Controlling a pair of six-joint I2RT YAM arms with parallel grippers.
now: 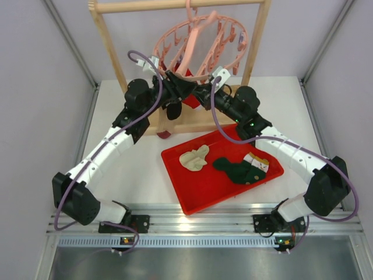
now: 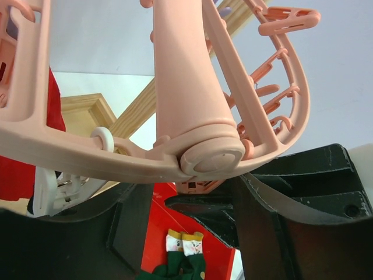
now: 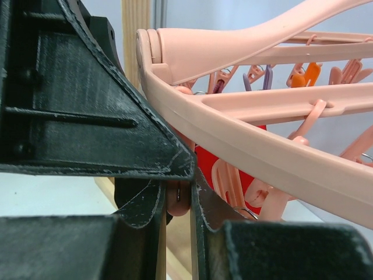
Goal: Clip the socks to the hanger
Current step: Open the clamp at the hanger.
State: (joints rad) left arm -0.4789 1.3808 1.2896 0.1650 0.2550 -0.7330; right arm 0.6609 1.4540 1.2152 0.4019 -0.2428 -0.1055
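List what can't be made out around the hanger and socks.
- Top view: where the red sock meets the hanger; the left arm and right arm cover it.
- Top view: the dark shape under the left arm, sock or not; too small.
- Left wrist view: most of the red sock; cut by the left edge and the hanger's ring.
- Right wrist view: most of the peg; buried between the right fingers.

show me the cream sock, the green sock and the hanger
cream sock [image 1: 194,158], top external view, its middle
green sock [image 1: 236,170], top external view, its middle
hanger [image 2: 213,158], left wrist view, round hub cap
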